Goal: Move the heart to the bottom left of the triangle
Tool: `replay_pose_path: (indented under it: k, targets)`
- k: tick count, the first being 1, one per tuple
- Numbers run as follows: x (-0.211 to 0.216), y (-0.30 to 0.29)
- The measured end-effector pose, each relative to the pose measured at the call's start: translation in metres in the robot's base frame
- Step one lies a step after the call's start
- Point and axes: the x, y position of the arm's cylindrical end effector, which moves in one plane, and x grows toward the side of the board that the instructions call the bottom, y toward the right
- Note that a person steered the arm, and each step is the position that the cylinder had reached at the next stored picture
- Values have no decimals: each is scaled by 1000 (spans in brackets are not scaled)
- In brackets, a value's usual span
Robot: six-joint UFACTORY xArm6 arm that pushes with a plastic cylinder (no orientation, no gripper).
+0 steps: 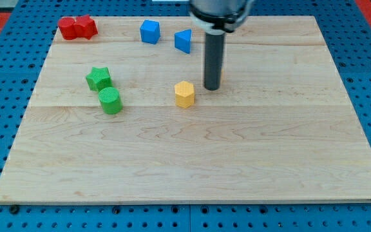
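Note:
My tip (212,88) rests on the wooden board (192,161), just right of a yellow hexagon block (184,94) with a small gap between them. A sliver of yellow-orange block (221,76) shows behind the rod's right edge; its shape cannot be made out, so no heart is clearly visible. A blue triangle block (183,40) sits above and left of the tip, near the view's top. The rod hides the board directly behind it.
A blue cube (149,31) lies left of the triangle. Two red blocks (67,28) (85,27) touch each other at the top left corner. A green star (98,78) and a green cylinder (110,100) sit at the left.

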Motion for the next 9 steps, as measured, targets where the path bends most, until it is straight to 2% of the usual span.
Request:
replay_pose_path:
  k: [1,2,3,4,5,6,9]
  targets:
    - [0,23]
    - [-18,11]
    - [-26,-35]
    - [-28,-36]
    - [-29,-4]
    - [-60,-9]
    - [-73,-49]
